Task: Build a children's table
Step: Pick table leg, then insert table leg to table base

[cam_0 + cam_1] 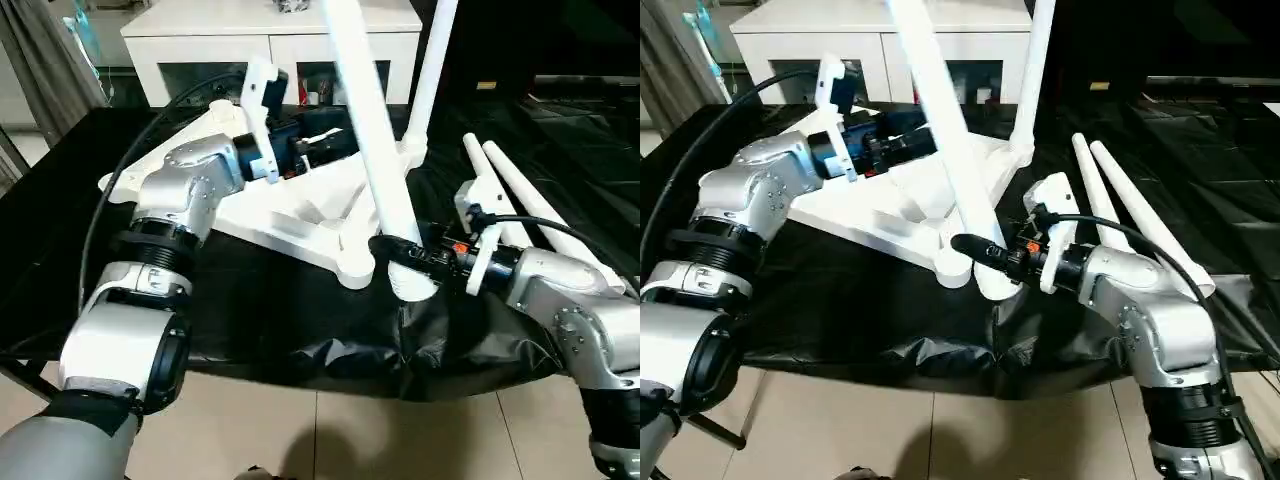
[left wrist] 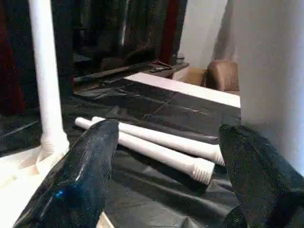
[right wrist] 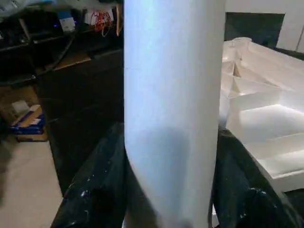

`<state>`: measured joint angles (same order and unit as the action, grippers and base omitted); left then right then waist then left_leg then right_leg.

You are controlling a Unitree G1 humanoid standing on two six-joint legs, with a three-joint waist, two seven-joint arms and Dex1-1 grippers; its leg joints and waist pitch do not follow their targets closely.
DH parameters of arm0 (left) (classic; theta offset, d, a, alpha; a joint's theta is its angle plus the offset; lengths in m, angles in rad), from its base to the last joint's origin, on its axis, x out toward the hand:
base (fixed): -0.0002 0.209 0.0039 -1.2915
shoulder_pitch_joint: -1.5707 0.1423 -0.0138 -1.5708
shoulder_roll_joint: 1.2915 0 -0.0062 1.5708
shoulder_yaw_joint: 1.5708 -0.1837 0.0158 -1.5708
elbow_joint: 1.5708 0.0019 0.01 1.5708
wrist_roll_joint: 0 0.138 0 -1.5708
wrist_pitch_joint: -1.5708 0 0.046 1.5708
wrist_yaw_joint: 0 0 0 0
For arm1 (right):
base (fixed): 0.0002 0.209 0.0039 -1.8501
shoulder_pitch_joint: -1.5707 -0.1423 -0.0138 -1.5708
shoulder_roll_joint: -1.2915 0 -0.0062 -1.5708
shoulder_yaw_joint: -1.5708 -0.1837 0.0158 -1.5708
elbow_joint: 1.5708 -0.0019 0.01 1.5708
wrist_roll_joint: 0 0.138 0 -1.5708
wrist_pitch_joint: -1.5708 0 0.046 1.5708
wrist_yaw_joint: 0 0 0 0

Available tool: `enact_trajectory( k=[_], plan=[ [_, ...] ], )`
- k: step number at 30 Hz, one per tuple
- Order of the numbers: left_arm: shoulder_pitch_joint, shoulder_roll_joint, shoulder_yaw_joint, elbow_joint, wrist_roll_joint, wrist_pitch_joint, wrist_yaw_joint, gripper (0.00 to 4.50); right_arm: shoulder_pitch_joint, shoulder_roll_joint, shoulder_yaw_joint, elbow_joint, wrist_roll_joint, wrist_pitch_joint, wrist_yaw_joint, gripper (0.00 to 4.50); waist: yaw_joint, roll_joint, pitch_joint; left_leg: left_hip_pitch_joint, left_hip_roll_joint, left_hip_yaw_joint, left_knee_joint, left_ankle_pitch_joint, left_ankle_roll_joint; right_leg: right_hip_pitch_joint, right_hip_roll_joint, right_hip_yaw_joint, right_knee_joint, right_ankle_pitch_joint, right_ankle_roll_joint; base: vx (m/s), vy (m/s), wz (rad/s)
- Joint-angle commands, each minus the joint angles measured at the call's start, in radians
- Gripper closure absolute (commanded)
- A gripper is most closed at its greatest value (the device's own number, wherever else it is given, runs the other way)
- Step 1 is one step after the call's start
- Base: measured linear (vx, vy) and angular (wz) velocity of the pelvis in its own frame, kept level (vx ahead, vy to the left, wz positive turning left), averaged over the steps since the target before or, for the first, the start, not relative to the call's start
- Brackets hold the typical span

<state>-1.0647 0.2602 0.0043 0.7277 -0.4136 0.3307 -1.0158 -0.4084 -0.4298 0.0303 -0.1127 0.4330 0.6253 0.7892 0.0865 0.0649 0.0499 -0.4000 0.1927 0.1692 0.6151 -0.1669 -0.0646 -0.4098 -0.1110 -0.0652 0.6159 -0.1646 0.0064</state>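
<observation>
Your right hand (image 1: 392,252) grips a white leg (image 1: 372,140) just beside the table top (image 1: 300,215). Your left hand (image 1: 318,143) is open, holding nothing.

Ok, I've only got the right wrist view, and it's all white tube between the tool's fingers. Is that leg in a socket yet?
Observer: Not yet. The right tool grips the tilted leg near its lower end, which appears to sit just beside the near corner socket, not in it.
Operator: Are any legs fitted?
Observer: One. The upright leg stands in the far corner of the tabletop.
Operator: And the left tool?
Observer: The left tool is open and empty, above the tabletop.
</observation>
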Motion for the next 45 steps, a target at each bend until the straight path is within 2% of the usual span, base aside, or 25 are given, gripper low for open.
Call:
enact_trajectory(
  k=[1,2,4,10,14,19,20,21,23,27,30,31,32,33,35,37,38,39,40,41,42,43,45],
  plan=[
    [-0.034,-0.012,0.01,-0.095,-0.03,0.035,-0.001,0.73,-0.015,0.009,0.03,0.033,-0.036,0.002,-0.027,2.64,-0.002,-0.015,-0.077,0.021,0.017,0.0,-0.073,-0.212,0.026,0.059,-0.026,0.025,-0.068,-0.182,-0.241,0.0,0.0,0.0],
    [-0.031,-0.017,0.005,-0.128,-0.037,0.049,0.002,0.73,-0.019,0.014,0.035,0.042,-0.041,-0.002,-0.036,2.64,-0.001,-0.014,-0.077,0.021,0.017,0.0,-0.073,-0.208,0.027,0.059,-0.026,0.025,-0.066,-0.183,-0.243,0.0,0.0,0.0],
    [-0.028,-0.028,-0.007,-0.166,-0.041,0.062,0.006,0.73,-0.025,0.022,0.042,0.051,-0.047,-0.007,-0.044,2.64,-0.001,-0.017,-0.077,0.018,0.016,0.002,-0.071,-0.195,0.034,0.06,-0.026,0.026,-0.066,-0.179,-0.24,0.0,0.0,0.0],
    [-0.012,-0.071,-0.029,-0.227,-0.032,0.094,0.037,0.73,-0.034,0.038,0.063,0.068,-0.062,-0.022,-0.045,2.64,0.0,-0.017,-0.077,0.018,0.015,0.002,-0.07,-0.185,0.043,0.059,-0.025,0.025,-0.068,-0.18,-0.236,0.0,0.0,0.0],
    [-0.006,-0.073,-0.025,-0.241,-0.027,0.106,0.044,0.73,-0.037,0.04,0.069,0.075,-0.065,-0.029,-0.046,2.64,-0.002,-0.017,-0.077,0.017,0.015,0.002,-0.071,-0.186,0.043,0.06,-0.025,0.026,-0.069,-0.184,-0.227,0.0,0.0,0.0],
    [-0.004,-0.05,-0.033,-0.198,0.027,0.071,0.061,0.73,-0.038,0.04,0.071,0.083,-0.073,-0.04,-0.04,2.64,-0.007,-0.018,-0.075,0.016,0.012,0.001,-0.072,-0.201,0.042,0.059,-0.022,0.024,-0.075,-0.219,-0.211,0.0,0.0,0.0],
    [-0.005,-0.02,-0.06,-0.14,0.099,-0.003,0.082,0.73,-0.039,0.034,0.067,0.082,-0.072,-0.043,-0.038,2.64,-0.006,-0.016,-0.076,0.017,0.013,0.0,-0.072,-0.205,0.041,0.058,-0.022,0.024,-0.077,-0.225,-0.208,0.0,0.0,0.0],
    [-0.007,-0.003,-0.07,-0.106,0.129,-0.036,0.088,0.73,-0.04,0.03,0.063,0.081,-0.07,-0.042,-0.036,2.64,-0.008,-0.017,-0.074,0.016,0.011,0.0,-0.074,-0.217,0.04,0.058,-0.019,0.024,-0.081,-0.245,-0.188,0.0,0.0,0.0],
    [-0.013,0.029,-0.086,-0.043,0.175,-0.097,0.095,0.73,-0.04,0.022,0.053,0.077,-0.062,-0.041,-0.03,2.64,-0.009,-0.016,-0.075,0.018,0.011,-0.001,-0.075,-0.218,0.032,0.058,-0.019,0.025,-0.08,-0.244,-0.174,0.0,0.0,0.0],
    [-0.015,0.108,-0.18,0.061,0.312,-0.237,0.094,0.73,-0.039,0.001,0.034,0.08,-0.054,-0.05,-0.017,2.64,-0.011,-0.012,-0.078,0.019,0.014,-0.005,-0.078,-0.217,0.026,0.058,-0.02,0.025,-0.077,-0.205,-0.174,0.0,0.0,0.0],
    [-0.004,0.132,-0.232,0.092,0.361,-0.285,0.042,0.73,-0.038,-0.007,0.022,0.088,-0.054,-0.058,-0.015,2.64,-0.012,-0.011,-0.08,0.019,0.016,-0.003,-0.077,-0.192,0.024,0.059,-0.022,0.026,-0.068,-0.147,-0.203,0.0,0.0,0.0],
    [0.003,0.138,-0.295,0.138,0.415,-0.342,-0.02,0.73,-0.041,-0.012,0.002,0.098,-0.052,-0.061,-0.024,2.64,-0.01,-0.016,-0.081,0.021,0.016,-0.001,-0.075,-0.186,0.027,0.057,-0.023,0.027,-0.068,-0.136,-0.212,0.0,0.0,0.0],
    [0.006,0.137,-0.325,0.163,0.441,-0.381,-0.058,0.73,-0.042,-0.016,-0.006,0.101,-0.051,-0.062,-0.026,2.64,-0.007,-0.016,-0.079,0.018,0.015,0.0,-0.076,-0.179,0.039,0.058,-0.024,0.028,-0.072,-0.142,-0.213,0.0,0.0,0.0],
    [0.011,0.134,-0.36,0.186,0.466,-0.405,-0.104,0.73,-0.042,-0.021,-0.011,0.102,-0.05,-0.062,-0.027,2.64,-0.001,-0.014,-0.082,0.021,0.016,0.001,-0.073,-0.172,0.035,0.057,-0.025,0.029,-0.065,-0.127,-0.22,0.0,0.0,0.0],
    [0.012,0.127,-0.422,0.233,0.519,-0.449,-0.164,0.73,-0.039,-0.031,-0.015,0.104,-0.051,-0.063,-0.023,2.64,0.001,-0.012,-0.083,0.02,0.017,0.001,-0.073,-0.153,0.04,0.059,-0.026,0.029,-0.061,-0.093,-0.232,0.0,0.0,0.0],
    [0.007,0.118,-0.449,0.273,0.55,-0.467,-0.181,0.73,-0.037,-0.037,-0.018,0.103,-0.05,-0.062,-0.021,2.64,0.001,-0.014,-0.083,0.019,0.017,0.001,-0.073,-0.16,0.041,0.062,-0.028,0.029,-0.06,-0.081,-0.241,0.0,0.0,0.0],
    [-0.003,0.103,-0.492,0.339,0.603,-0.506,-0.193,0.73,-0.033,-0.046,-0.022,0.096,-0.049,-0.058,-0.02,2.64,-0.003,-0.006,-0.081,0.02,0.014,0.002,-0.073,-0.18,0.041,0.059,-0.026,0.028,-0.071,-0.099,-0.238,0.0,0.0,0.0],
    [-0.003,0.102,-0.494,0.342,0.606,-0.508,-0.192,0.73,-0.033,-0.046,-0.022,0.095,-0.049,-0.058,-0.02,2.64,-0.002,-0.01,-0.082,0.022,0.015,0.002,-0.073,-0.194,0.034,0.063,-0.028,0.029,-0.068,-0.11,-0.237,0.0,0.0,0.0],
    [-0.006,0.099,-0.498,0.356,0.616,-0.517,-0.188,0.73,-0.032,-0.047,-0.023,0.093,-0.048,-0.056,-0.02,2.64,-0.001,-0.01,-0.082,0.02,0.015,0.002,-0.073,-0.195,0.034,0.064,-0.03,0.03,-0.068,-0.113,-0.238,0.0,0.0,0.0],
    [-0.014,0.09,-0.506,0.378,0.635,-0.526,-0.16,0.73,-0.03,-0.049,-0.024,0.086,-0.047,-0.053,-0.021,2.64,0.001,0.001,-0.083,0.023,0.017,0.0,-0.073,-0.197,0.031,0.063,-0.032,0.029,-0.066,-0.115,-0.243,0.0,0.0,0.0],
    [-0.036,0.074,-0.528,0.431,0.687,-0.559,-0.056,0.73,-0.023,-0.05,-0.028,0.075,-0.047,-0.048,-0.022,2.64,-0.004,0.003,-0.081,0.023,0.016,0.0,-0.072,-0.216,0.03,0.061,-0.027,0.028,-0.07,-0.117,-0.242,0.0,0.0,0.0],
    [-0.044,0.069,-0.535,0.448,0.701,-0.57,-0.027,0.73,-0.021,-0.05,-0.028,0.072,-0.047,-0.047,-0.022,2.64,-0.005,-0.002,-0.082,0.024,0.017,-0.001,-0.073,-0.226,0.026,0.064,-0.028,0.027,-0.071,-0.122,-0.238,0.0,0.0,0.0],
    [-0.059,0.059,-0.547,0.482,0.727,-0.575,0.039,0.73,-0.017,-0.049,-0.028,0.064,-0.046,-0.043,-0.026,2.64,-0.004,-0.003,-0.082,0.023,0.016,-0.003,-0.074,-0.227,0.026,0.066,-0.028,0.026,-0.072,-0.137,-0.234,0.0,0.0,0.0]
  ],
)
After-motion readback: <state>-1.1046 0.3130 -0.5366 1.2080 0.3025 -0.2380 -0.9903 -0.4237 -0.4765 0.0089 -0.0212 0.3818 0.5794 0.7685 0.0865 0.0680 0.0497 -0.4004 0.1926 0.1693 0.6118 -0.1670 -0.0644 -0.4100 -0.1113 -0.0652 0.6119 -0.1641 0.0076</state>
